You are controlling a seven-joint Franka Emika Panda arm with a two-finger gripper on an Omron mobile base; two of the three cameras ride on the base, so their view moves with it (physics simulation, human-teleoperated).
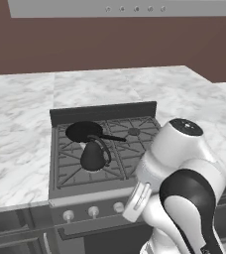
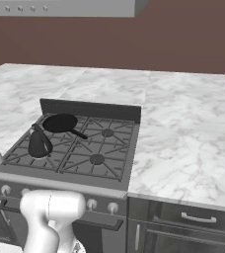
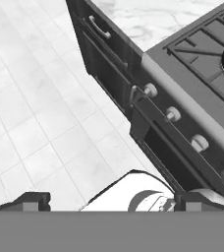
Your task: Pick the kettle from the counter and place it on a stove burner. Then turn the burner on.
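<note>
Already the kettle (image 1: 93,156) is seen standing upright on the front-left stove burner (image 1: 78,168), just in front of the frying pan (image 1: 84,131) — off the counter (image 2: 183,133). It is judged rigid, smooth and fairly light, likely slippery on its cone-shaped body; the thin arched handle would be the surest place for a hold. The gripper (image 3: 109,203) is held low before the stove front, its fingers spread wide and empty, looking toward the knobs (image 3: 172,114) — the burner has yet to be turned on.
</note>
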